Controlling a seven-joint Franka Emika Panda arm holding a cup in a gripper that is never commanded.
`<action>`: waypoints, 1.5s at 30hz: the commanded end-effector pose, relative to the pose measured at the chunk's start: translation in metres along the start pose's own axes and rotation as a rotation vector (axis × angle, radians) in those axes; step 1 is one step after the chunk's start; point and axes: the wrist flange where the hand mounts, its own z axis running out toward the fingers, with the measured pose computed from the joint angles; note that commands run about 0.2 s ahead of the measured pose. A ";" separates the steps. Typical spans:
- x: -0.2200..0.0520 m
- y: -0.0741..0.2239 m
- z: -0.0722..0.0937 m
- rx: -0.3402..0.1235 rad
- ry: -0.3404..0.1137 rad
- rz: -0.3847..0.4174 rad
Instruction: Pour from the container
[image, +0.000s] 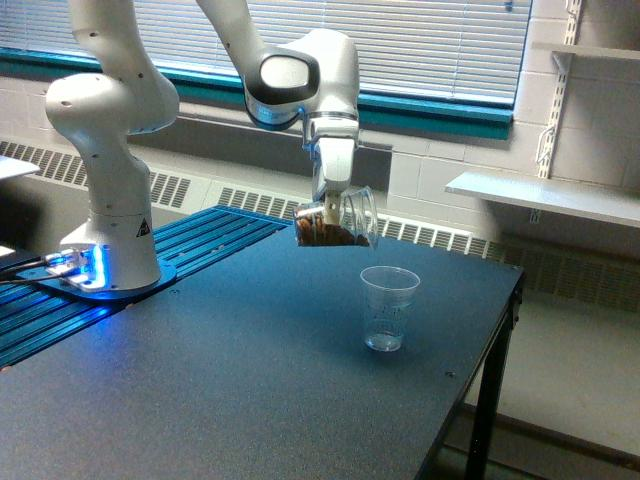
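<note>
In the exterior view the container (338, 219), a clear smooth-walled cup, hangs in the air tipped on its side with its mouth toward the view's right. Brown material lies along its lower wall. My gripper (330, 205) is shut on the container from the side. A smaller tapered clear cup (388, 307) stands upright on the dark table (200, 390), below and to the right of the container's mouth. Nothing shows falling between them.
The arm's white base (108, 235) stands on blue slats at the view's left. The table's right edge (505, 330) drops to the floor. A white wall shelf (545, 195) and a radiator run behind.
</note>
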 end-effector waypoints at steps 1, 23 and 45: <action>0.003 -0.005 -0.002 -0.025 0.003 0.025; 0.010 -0.019 0.004 -0.105 -0.022 0.015; 0.014 -0.030 0.006 -0.165 -0.032 -0.020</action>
